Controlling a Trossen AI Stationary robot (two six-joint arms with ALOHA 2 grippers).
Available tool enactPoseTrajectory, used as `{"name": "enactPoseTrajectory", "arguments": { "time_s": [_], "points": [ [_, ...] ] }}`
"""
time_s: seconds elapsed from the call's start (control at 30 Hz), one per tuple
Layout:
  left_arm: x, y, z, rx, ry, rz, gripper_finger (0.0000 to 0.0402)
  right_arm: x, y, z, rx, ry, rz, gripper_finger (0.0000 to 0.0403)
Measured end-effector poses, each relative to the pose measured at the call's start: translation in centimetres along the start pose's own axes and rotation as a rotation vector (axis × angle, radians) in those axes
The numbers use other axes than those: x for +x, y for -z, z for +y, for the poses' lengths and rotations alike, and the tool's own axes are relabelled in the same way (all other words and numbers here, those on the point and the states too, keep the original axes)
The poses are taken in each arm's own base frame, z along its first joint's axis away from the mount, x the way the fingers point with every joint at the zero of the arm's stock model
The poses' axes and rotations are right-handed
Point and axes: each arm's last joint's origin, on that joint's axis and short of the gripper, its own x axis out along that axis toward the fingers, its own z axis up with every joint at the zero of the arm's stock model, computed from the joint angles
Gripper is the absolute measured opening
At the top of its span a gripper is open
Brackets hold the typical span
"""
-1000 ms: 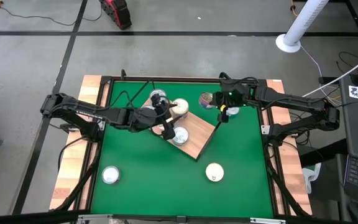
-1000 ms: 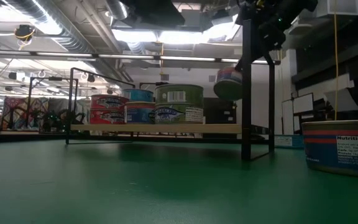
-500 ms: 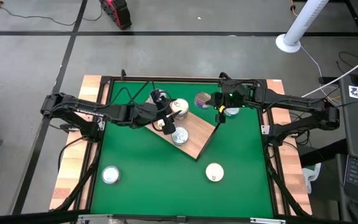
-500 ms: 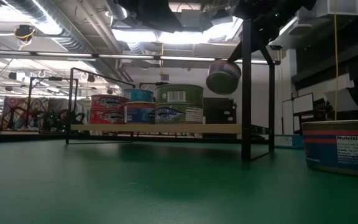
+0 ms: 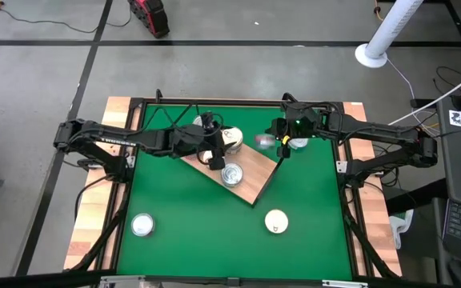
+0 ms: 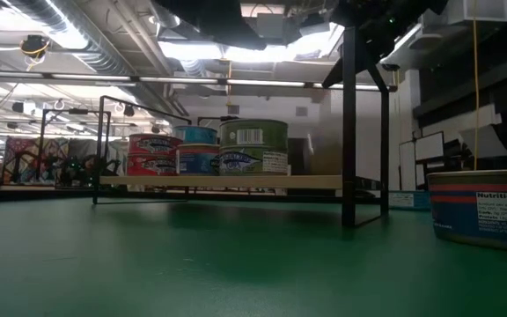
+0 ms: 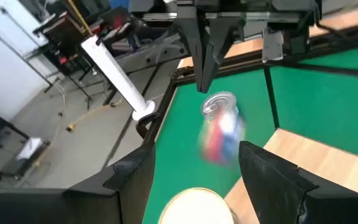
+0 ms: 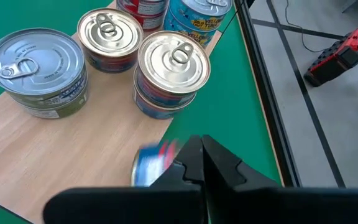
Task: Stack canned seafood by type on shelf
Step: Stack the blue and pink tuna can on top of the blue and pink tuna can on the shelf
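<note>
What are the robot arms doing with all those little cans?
They are sorting tins onto the wooden shelf. The right gripper is shut with nothing in it, and a blue and red tin shows as a blur right beside it, probably falling by the shelf's edge. The left gripper hangs open over the tins on the shelf. Three more tins wait on the green mat.

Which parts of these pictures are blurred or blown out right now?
High view: one tin smears by the right gripper. Left wrist view: the same tin is a red-blue streak. Right wrist view: it blurs under the shut fingers; the tins on the shelf stay sharp. Low view: ceiling lights glare.
</note>
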Motion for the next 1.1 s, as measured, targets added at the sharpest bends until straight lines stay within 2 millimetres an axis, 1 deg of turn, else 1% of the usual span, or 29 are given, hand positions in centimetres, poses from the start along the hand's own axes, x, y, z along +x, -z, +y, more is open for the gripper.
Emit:
{"name": "enactPoseTrajectory", "arguments": {
  "time_s": [0.17, 0.4, 0.63, 0.77, 0.83, 0.9, 1.1],
  "points": [
    [1.5, 0.6, -0.7, 0.07, 0.002, 0.007, 0.0227, 0.0, 0.1, 0.1, 0.0, -0.011, 0.008, 0.0],
    [3.3, 1.5, -2.5, 0.136, 0.029, 0.028, 0.0227, 0.0, 0.3, 0.1, -0.001, -0.016, 0.025, 0.0],
    [3.5, 1.5, -2.8, 0.096, 0.03, 0.021, 0.0227, 0.0, 0.5, 0.0, -0.001, 0.026, 0.061, 0.0001],
    [3.5, 1.5, -2.8, 0.062, 0.03, 0.023, 0.0227, 0.0, 0.4, -0.2, 0.024, 0.089, 0.064, 0.0013],
    [3.5, 1.5, -2.8, 0.059, 0.03, 0.023, 0.0227, 0.0, 0.3, -0.3, 0.066, 0.114, 0.061, 0.0027],
    [3.5, 1.5, -2.8, 0.058, 0.03, 0.024, 0.0227, 0.0, 0.3, -0.4, 0.097, 0.135, 0.062, 0.005],
    [3.5, 1.5, -2.8, 0.055, 0.03, 0.024, 0.0227, -0.1, 0.4, -0.7, 0.166, 0.232, 0.082, 0.0147]
  ]
}}
